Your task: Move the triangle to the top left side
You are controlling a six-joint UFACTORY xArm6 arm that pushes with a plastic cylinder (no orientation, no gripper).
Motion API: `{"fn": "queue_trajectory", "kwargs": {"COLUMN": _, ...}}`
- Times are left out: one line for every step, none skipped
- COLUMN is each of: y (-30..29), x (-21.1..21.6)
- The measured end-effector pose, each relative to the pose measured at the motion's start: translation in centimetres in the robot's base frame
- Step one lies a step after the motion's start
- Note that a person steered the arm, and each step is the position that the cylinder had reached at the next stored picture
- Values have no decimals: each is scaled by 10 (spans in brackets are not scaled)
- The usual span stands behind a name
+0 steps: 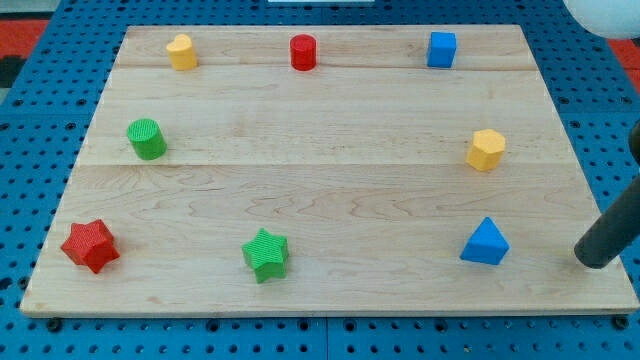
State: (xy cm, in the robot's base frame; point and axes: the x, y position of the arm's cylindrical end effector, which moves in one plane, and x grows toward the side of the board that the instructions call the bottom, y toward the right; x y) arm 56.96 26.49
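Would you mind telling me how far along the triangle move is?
Nothing looks done: the blue triangle sits at the board's bottom right. In hand: my tip rests to its right, apart from it. Left: pushing it across to the top left, near the yellow block.

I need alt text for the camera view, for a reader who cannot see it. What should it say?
A dark rod's tip rests near the view's bottom right of a wooden board, just right of a blue triangle. Seven other blocks are spread around: red star, green star, green cylinder, yellow block, red cylinder, blue cube, yellow hexagon.
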Motion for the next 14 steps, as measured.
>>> {"fn": "queue_trajectory", "kwargs": {"y": 0, "x": 0}}
{"fn": "queue_trajectory", "kwargs": {"y": 0, "x": 0}}
{"fn": "queue_trajectory", "kwargs": {"y": -1, "x": 0}}
{"fn": "queue_trajectory", "kwargs": {"y": -48, "x": 20}}
{"fn": "queue_trajectory", "kwargs": {"y": -89, "x": 8}}
{"fn": "queue_trajectory", "kwargs": {"y": -117, "x": -13}}
{"fn": "queue_trajectory", "kwargs": {"y": -109, "x": -34}}
{"fn": "queue_trajectory", "kwargs": {"y": -108, "x": -35}}
{"fn": "queue_trajectory", "kwargs": {"y": -102, "x": -32}}
{"fn": "queue_trajectory", "kwargs": {"y": -102, "x": -30}}
{"fn": "queue_trajectory", "kwargs": {"y": -76, "x": -22}}
{"fn": "queue_trajectory", "kwargs": {"y": -76, "x": -22}}
{"fn": "queue_trajectory", "kwargs": {"y": -78, "x": -56}}
{"fn": "queue_trajectory", "kwargs": {"y": -29, "x": -51}}
